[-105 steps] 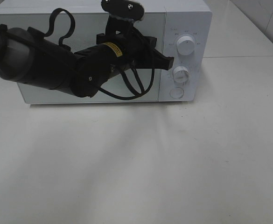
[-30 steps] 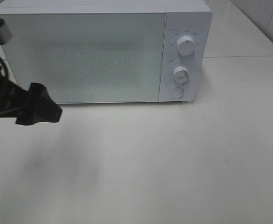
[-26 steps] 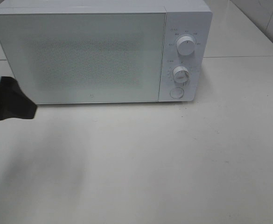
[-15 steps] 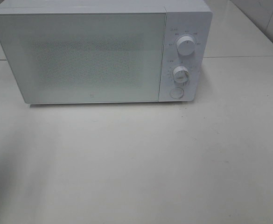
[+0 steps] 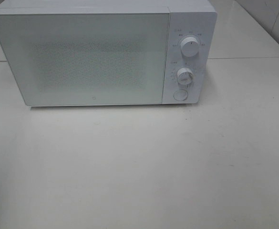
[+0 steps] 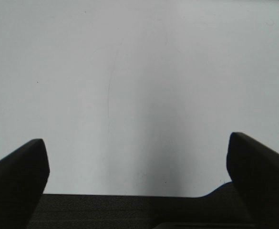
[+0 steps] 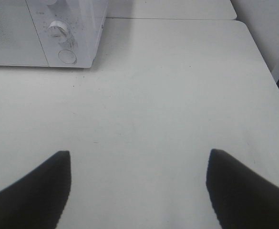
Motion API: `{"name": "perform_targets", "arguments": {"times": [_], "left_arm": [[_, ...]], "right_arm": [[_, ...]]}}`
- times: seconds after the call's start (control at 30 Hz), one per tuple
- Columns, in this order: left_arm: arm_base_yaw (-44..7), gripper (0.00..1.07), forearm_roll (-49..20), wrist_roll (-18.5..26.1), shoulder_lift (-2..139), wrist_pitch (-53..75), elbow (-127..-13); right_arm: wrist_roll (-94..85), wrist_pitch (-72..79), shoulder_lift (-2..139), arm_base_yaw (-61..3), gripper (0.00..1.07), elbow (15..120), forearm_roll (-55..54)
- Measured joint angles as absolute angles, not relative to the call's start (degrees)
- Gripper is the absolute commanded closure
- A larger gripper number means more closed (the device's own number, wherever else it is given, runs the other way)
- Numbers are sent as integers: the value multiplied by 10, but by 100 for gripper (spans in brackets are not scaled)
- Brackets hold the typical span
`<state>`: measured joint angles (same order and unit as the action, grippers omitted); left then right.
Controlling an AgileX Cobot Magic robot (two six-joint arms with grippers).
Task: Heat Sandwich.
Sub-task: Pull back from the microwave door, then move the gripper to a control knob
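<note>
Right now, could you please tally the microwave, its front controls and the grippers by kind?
Microwave: 1
Knobs: 2
Round button: 1
Grippers, both open: 2 (left gripper, right gripper)
Total: 6

White microwave (image 5: 101, 57), door shut, standing on table (image 5: 153, 167)

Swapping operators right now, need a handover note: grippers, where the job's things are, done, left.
Left gripper: open, empty, over a bare white surface, out of the overhead view.
Right gripper: open, empty, above the table in front of the microwave's control side.
Sandwich: not visible in any view. The microwave door is shut and its window shows nothing inside, so I cannot tell whether it is in there.
Done: cannot confirm from these views.
Left: check the two knobs, probably confirm the sandwich is inside, then finish heating and take it out.
</note>
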<state>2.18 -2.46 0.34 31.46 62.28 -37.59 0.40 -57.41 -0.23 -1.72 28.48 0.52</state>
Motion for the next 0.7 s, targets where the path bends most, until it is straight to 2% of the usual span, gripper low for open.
{"name": "perform_targets", "arguments": {"times": [0.23, 0.7], "left_arm": [[22, 10, -35, 0, 239, 627, -321], [21, 10, -38, 0, 97, 623, -297]], "right_arm": [[4, -574, -2, -17, 31, 285, 5], [4, -574, -2, -17, 31, 285, 5]]}}
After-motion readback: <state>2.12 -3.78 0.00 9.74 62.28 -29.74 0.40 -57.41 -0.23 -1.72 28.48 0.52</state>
